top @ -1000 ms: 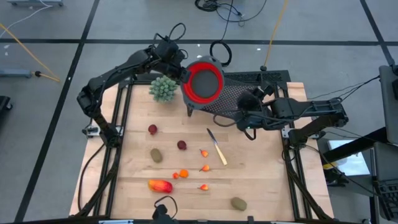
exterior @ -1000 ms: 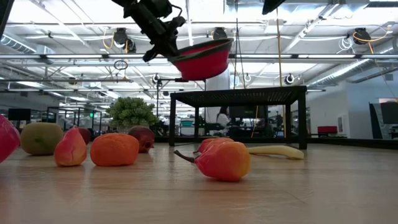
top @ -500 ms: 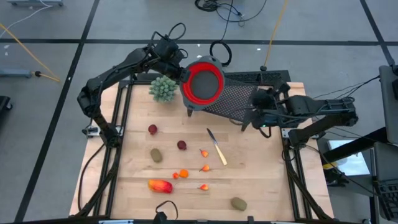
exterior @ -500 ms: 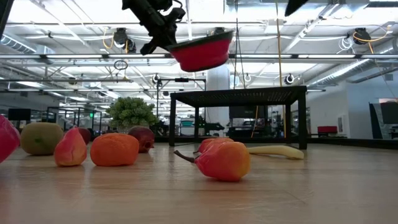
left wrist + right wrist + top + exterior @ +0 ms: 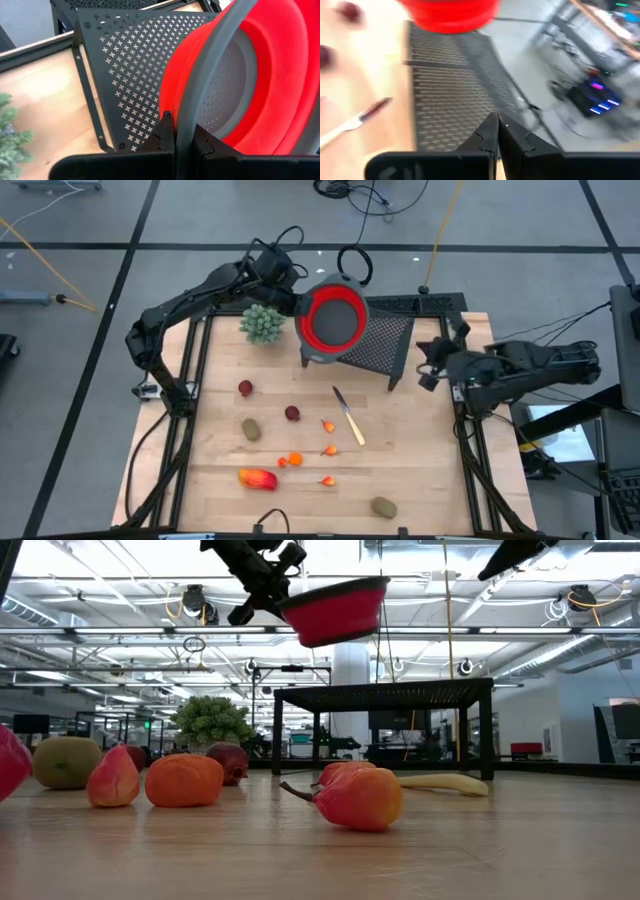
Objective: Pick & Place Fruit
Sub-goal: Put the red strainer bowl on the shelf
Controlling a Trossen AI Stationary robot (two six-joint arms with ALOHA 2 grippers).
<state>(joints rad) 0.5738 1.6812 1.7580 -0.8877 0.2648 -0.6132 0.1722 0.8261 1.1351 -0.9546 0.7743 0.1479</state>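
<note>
My left gripper is up over the table's far side, shut on a red bowl with a grey rim, seen lifted in the low view. My right gripper hangs shut and empty near the table's right edge. The fruit lies on the wooden table: a red-orange-yellow oblong, two dark red balls, two brownish-green ovals and small orange bits. My left gripper pinches the bowl's grey rim between its two fingers, one inside the bowl and one outside. It comes from the table's left-far side. The bowl is lifted clear, its opening up, above the black rack.
A black perforated rack stands at the far middle of the table, below the bowl. A pale green knobbly bunch sits at the far left. A yellow-handled knife lies mid-table. The near right part of the table is bare wood but for a brownish-green oval.
My right gripper has drawn back from over the rack toward the table's right edge. My left gripper has carried the bowl slightly up and toward the near side, and the bowl has come more level.
</note>
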